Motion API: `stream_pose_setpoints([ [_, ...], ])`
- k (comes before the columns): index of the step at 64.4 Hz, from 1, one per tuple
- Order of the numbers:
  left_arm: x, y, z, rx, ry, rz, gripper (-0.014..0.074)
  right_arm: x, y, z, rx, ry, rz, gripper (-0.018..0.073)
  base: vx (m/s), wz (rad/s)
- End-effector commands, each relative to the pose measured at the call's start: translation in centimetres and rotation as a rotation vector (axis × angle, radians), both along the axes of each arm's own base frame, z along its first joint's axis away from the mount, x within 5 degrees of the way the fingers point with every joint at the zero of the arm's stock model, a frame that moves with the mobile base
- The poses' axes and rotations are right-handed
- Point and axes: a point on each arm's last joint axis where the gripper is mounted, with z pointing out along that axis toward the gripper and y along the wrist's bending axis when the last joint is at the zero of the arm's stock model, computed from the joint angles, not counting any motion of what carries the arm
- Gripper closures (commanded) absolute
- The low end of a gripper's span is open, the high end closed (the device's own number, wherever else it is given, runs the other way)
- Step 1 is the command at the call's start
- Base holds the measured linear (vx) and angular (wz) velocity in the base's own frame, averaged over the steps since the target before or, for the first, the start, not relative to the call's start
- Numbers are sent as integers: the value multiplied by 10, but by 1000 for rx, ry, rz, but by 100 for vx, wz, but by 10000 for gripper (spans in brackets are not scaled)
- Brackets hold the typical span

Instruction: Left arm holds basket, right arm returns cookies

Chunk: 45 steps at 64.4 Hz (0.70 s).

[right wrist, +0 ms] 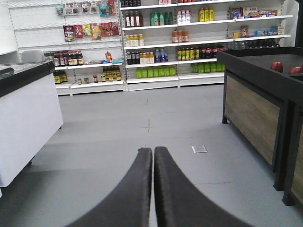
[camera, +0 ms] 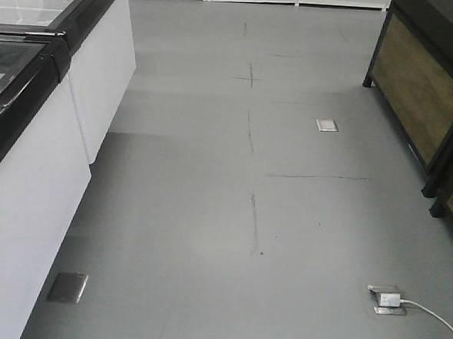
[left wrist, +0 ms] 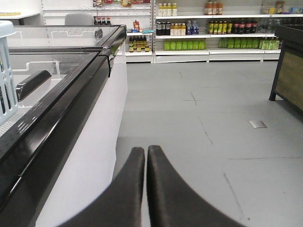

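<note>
While left end effector (left wrist: 145, 150) and right end effector (right wrist: 153, 151) sit clenched | basket (left wrist: 6, 71) by freezer (left wrist: 80, 82) rim | wide floor (left wrist: 213, 109) ahead

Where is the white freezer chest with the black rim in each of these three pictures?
Exterior front-facing view: the freezer chest runs down the left edge, top to bottom.
Left wrist view: the freezer chest fills the left half, its glass lids showing.
Right wrist view: only its end shows, at mid-left.
Shared landmark: the silver floor plate, to the right of the freezer in every view.
</note>
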Motion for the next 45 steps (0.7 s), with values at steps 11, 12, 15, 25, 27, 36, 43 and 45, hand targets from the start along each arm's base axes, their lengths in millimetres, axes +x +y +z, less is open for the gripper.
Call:
stream_pose_setpoints([
  [11,0,0,5,4,-79,-3,603,-1,0,8,-3,-88,-4,568,0,0],
  [12,0,0,5,4,-79,-3,603,-1,0,8,-3,-88,-4,568,0,0],
  [15,0,0,5,4,-79,-3,603,-1,0,8,-3,-88,-4,568,0,0],
  [25,0,0,5,4,-80,-3,603,-1,0,8,-3,-88,-4,568,0,0],
  [27,0,0,6,7,-91,-4,603,-1,0,8,-3,-88,-4,568,0,0],
  [36,-1,-1,16,21,-205,-9,603,-1,0,8,-3,-88,-4,568,0,0],
  [43,-3,-1,30,24,-305,-13,603,-1,0,8,-3,-88,-4,568,0,0],
  [45,-4,-1,36,23,-333,-13,603,-1,0,8,-3,-88,-4,568,0,0],
])
